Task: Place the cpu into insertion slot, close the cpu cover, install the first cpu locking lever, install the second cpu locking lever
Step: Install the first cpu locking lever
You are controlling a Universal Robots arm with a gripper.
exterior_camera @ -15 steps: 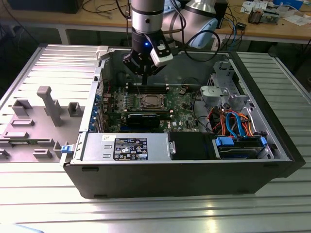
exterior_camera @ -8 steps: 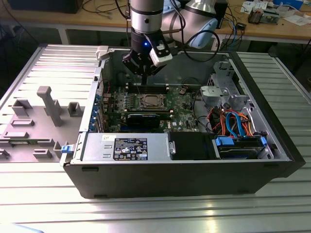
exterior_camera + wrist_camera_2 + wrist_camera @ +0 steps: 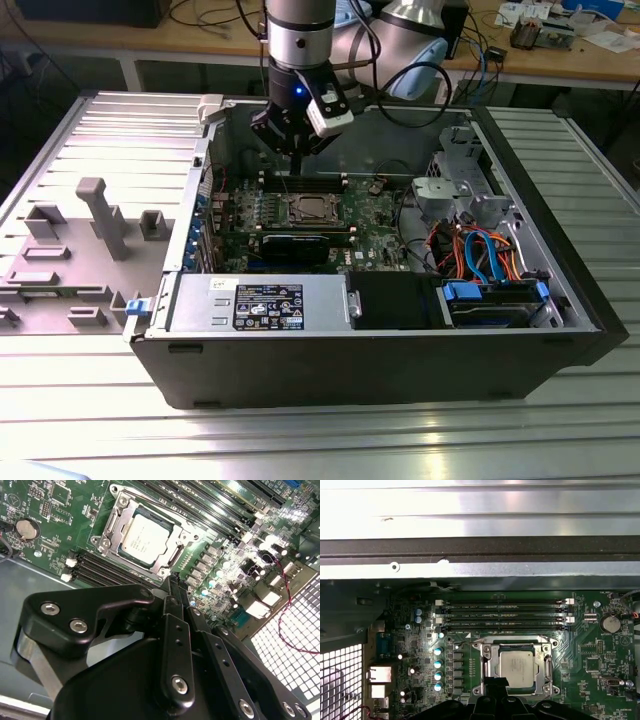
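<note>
The gripper point(image 3: 172, 582) hangs inside the open computer case point(image 3: 380, 370), its black fingers point(image 3: 175, 630) drawn together to a narrow tip with nothing between them, poised just above the motherboard point(image 3: 375, 225) without clearly touching it. In the exterior view the gripper point(image 3: 297, 150) sits over the far edge of the board, above the long memory slots point(image 3: 305, 183), with the arm point(image 3: 300, 40) rising straight up from it. In the second wrist view the fingertip points at the board just beside a corner of the insertion slot point(image 3: 117, 517). The cpu point(image 3: 144, 538) already lies seated in that slot, its silver-grey top facing up, and the cpu cover point(image 3: 112, 540) is folded down around it as a metal frame, the chip showing through its window. The first wrist view shows the same: the cpu point(image 3: 516, 663) sits in the framed socket, the cpu cover point(image 3: 492, 662) rimming it, with the memory slots point(image 3: 505, 615) just beyond. There is faint print on the chip's top and white lettering on the board, too small to make out. Nearer in the case lies the grey power supply point(image 3: 260, 303), bearing a dark label point(image 3: 268, 306) whose text cannot be made out. On the exterior view's right, blue and orange cables point(image 3: 480, 255) run among the drive bays.
</note>
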